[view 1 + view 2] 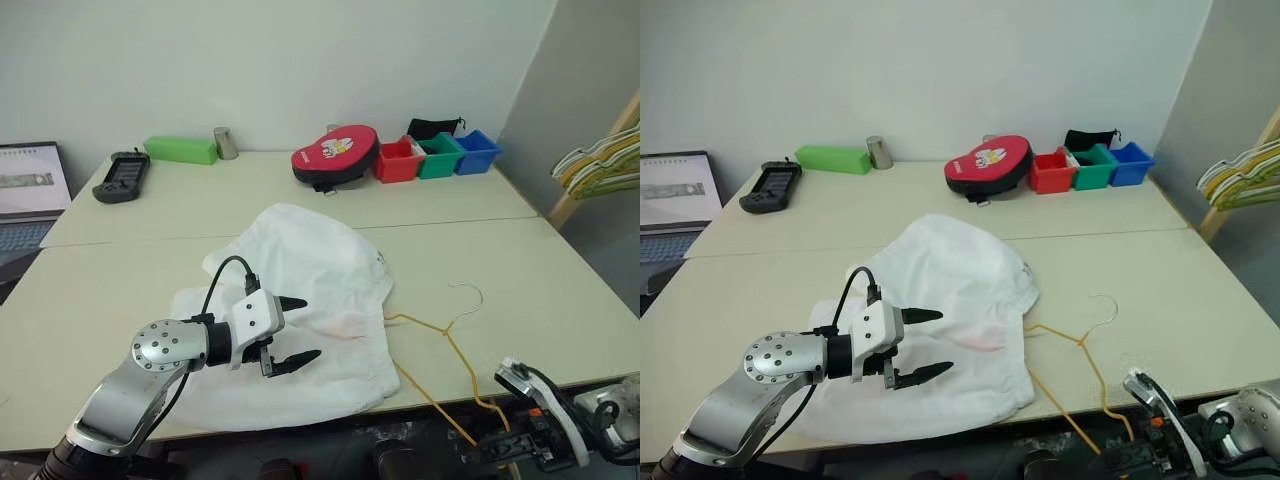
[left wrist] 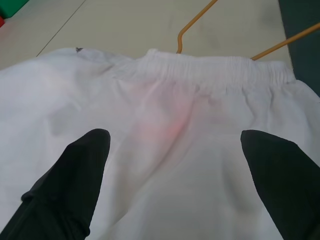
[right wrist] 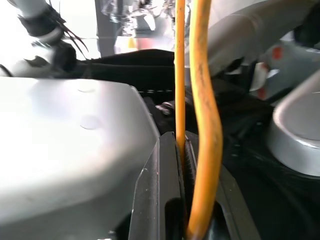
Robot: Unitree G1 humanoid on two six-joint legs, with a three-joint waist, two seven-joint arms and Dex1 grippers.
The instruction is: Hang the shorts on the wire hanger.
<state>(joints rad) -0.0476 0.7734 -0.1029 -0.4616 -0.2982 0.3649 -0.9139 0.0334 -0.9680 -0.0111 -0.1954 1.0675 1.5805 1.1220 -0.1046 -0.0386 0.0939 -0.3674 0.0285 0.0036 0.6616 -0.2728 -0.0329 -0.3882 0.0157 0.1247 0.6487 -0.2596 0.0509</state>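
The white shorts (image 1: 310, 270) lie crumpled on the near half of the table, with the gathered waistband (image 2: 215, 70) and a faint pink mark (image 2: 170, 125) toward the right. My left gripper (image 1: 310, 327) hovers open just above the shorts, its black fingers (image 2: 75, 175) spread to either side of the mark. The yellow-orange wire hanger (image 1: 455, 345) lies to the right of the shorts, its hook (image 1: 468, 292) on the table and one end running off the near edge. My right gripper (image 3: 182, 145) is shut on the hanger's wire at that edge.
At the back of the table (image 1: 560, 290) stand a red pouch (image 1: 335, 155), red, green and blue bins (image 1: 438, 155), a green box (image 1: 181, 150), a metal cup (image 1: 226, 143) and a black controller (image 1: 122, 176). A laptop (image 1: 25, 195) sits far left. A bunch of hangers (image 1: 605, 160) hangs at right.
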